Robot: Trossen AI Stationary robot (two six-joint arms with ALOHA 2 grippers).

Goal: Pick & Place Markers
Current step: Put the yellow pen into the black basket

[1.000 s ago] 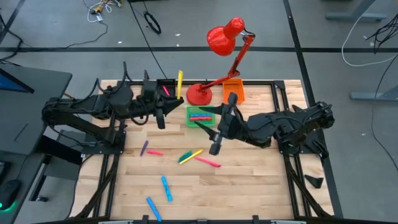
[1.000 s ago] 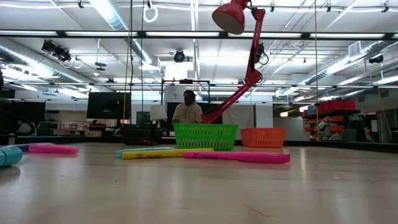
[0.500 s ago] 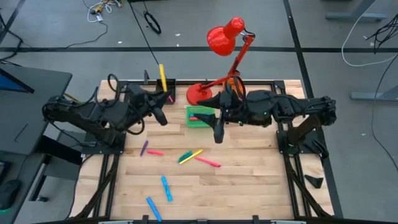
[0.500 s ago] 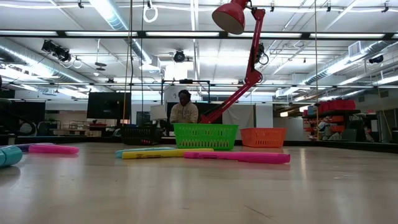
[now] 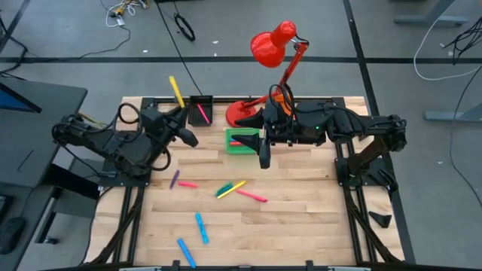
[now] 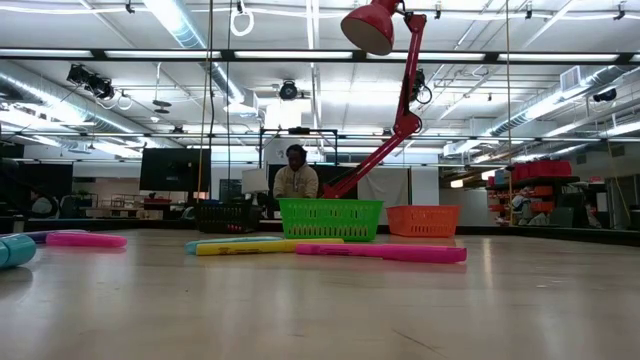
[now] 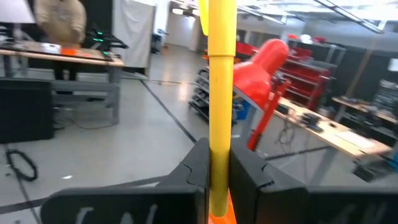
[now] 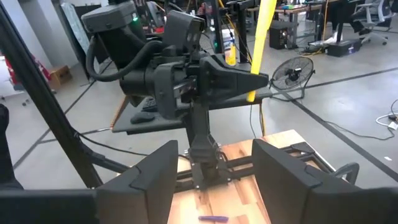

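Observation:
My left gripper [image 5: 182,113] is shut on a yellow marker [image 5: 175,90], high over the table's far left, just left of the black bin [image 5: 200,111] that holds a pink marker. My right gripper [image 5: 263,156] is open and empty, its wide-apart fingers [image 8: 155,177] pointing toward my left arm above the green bin [image 5: 241,143]. Several markers lie flat on the table: purple [image 5: 174,178], pink [image 5: 188,184], yellow and green [image 5: 231,188], pink [image 5: 253,196], two blue [image 5: 201,226]. My left gripper pinches the yellow marker between its two fingers [image 7: 198,171], near the marker's lower end [image 7: 217,158]. The fingers lie across it. The marker is lifted clear and stands up past the fingers, leaning a little, as the right wrist view shows [image 8: 260,37].
A red lamp [image 5: 273,44] stands on its base [image 5: 241,114] at the far edge, its arm reaching over the orange bin [image 6: 423,220], which my right arm mostly covers from above. A person [image 6: 298,178] sits beyond the table. Bare wood [image 5: 301,226] lies near right.
My left gripper has carried the yellow marker from over the black bin's right side toward the table's left, tipping it leftward. My right arm has drawn back from the table's middle toward the far edge, stopping above the green bin.

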